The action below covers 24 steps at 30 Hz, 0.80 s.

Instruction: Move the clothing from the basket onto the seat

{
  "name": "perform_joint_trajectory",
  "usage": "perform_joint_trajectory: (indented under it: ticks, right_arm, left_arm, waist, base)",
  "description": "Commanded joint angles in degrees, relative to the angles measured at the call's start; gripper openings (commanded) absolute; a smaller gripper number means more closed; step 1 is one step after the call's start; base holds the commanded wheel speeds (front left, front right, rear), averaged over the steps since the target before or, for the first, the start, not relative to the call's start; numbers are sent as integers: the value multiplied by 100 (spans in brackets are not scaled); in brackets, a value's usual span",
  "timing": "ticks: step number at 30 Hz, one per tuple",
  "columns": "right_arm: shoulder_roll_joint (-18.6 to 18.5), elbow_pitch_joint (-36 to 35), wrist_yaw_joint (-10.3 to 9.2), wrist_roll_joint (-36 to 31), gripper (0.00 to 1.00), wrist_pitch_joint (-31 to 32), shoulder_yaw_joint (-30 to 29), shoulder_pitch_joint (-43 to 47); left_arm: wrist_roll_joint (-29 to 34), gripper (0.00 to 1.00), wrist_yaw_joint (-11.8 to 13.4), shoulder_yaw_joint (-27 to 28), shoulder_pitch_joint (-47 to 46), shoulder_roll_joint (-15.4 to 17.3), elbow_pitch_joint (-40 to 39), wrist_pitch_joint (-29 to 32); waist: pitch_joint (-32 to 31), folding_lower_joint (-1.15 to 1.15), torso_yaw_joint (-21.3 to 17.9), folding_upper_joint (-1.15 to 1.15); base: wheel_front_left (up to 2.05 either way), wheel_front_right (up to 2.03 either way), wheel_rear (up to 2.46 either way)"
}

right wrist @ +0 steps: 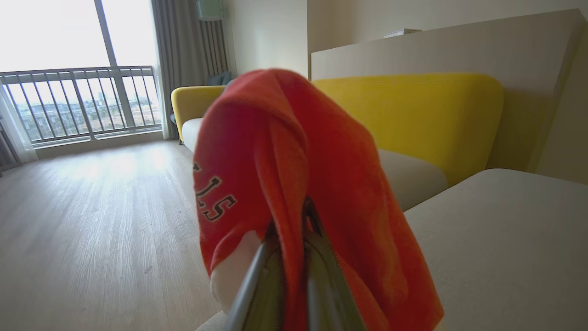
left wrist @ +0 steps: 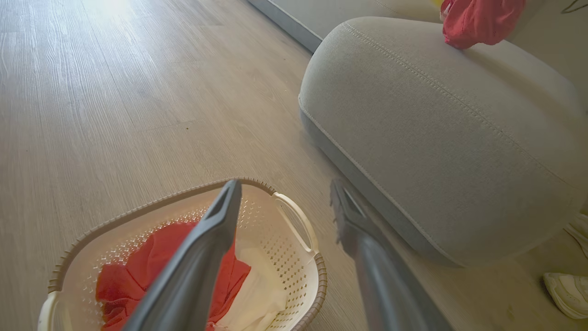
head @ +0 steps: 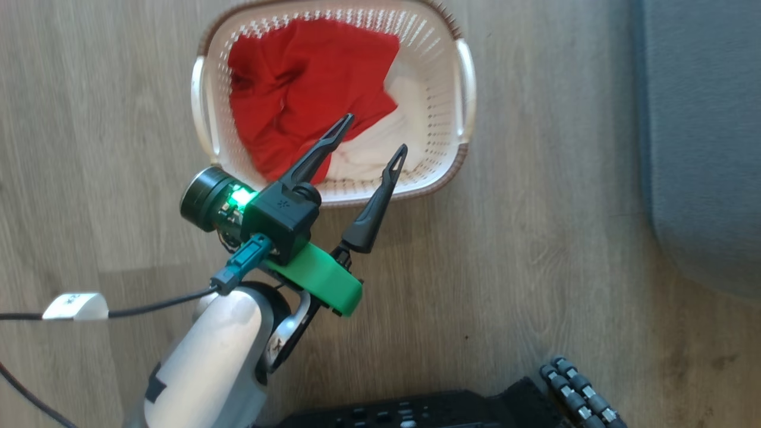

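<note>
Red clothing point(head: 309, 89) lies in the basket point(head: 469, 77) in the head view, left gripper point(head: 376, 132) fingers spread wide above, poised to pick. Left wrist view: seat point(left wrist: 436, 138) just beside the basket. Right wrist view: right gripper point(right wrist: 296, 239) fingers pinch a lettered garment point(right wrist: 285, 151) over the seat, seemingly for dropping.

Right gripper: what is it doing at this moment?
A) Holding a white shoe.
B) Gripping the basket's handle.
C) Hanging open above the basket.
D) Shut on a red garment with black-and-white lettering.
D: in the right wrist view the right gripper has its fingers closed on the red lettered garment, which drapes over their tips.
</note>
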Motion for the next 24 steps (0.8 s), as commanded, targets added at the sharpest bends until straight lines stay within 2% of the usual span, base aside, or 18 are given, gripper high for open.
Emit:
perform_joint_trajectory:
  ticks: [1,5,6,7,10,11,12,13,14,19,24]
  right_arm:
    - [-144,63,-1,-257,0,-24,-463,-16]
    - [126,570,-1,-907,0,-280,-1551,196]
    - [291,741,-1,-1280,0,-450,-2033,308]
    - [291,741,-1,-1280,0,-450,-2033,308]
    - [543,918,-1,-1699,0,-685,-2623,343]
    - [605,950,-1,-1835,11,-742,-2727,320]
    - [662,963,-1,-1971,44,-799,-2800,302]
    - [720,978,-1,-2082,84,-844,-2875,284]
    - [775,1003,-1,-2180,100,-875,-2931,272]
    - [886,1194,-1,-2595,100,-941,-2719,365]
    - [1016,1219,-1,-2555,100,-962,-1973,934]
  left_arm:
    - [-18,100,32,112,85,9,-237,-40]
    - [11,100,58,28,197,44,-357,8]
    - [34,100,82,50,204,98,-410,37]
    - [34,100,82,50,204,98,-410,37]
    - [21,100,128,109,265,171,-438,52]
    - [17,100,141,122,278,189,-462,72]
    - [18,100,149,129,278,206,-486,92]
    - [16,100,153,138,275,224,-503,103]
    - [15,100,158,143,273,233,-509,107]
    - [-60,100,183,150,257,194,-462,105]
    - [-230,100,208,215,280,106,-195,-25]
  waist:
    - [325,0,247,0]
    - [512,0,267,0]
    - [581,0,254,0]
    - [581,0,254,0]
    - [519,0,189,0]
    - [508,0,163,0]
    - [491,0,133,0]
    - [455,0,93,0]
    - [399,0,51,0]
    - [32,0,-136,0]
    - [-620,0,-217,0]
  base:
    - [0,0,0]
    - [0,0,0]
    - [0,0,0]
    - [0,0,0]
    - [0,0,0]
    - [0,0,0]
    - [0,0,0]
    - [0,0,0]
    - [0,0,0]
    - [0,0,0]
    - [0,0,0]
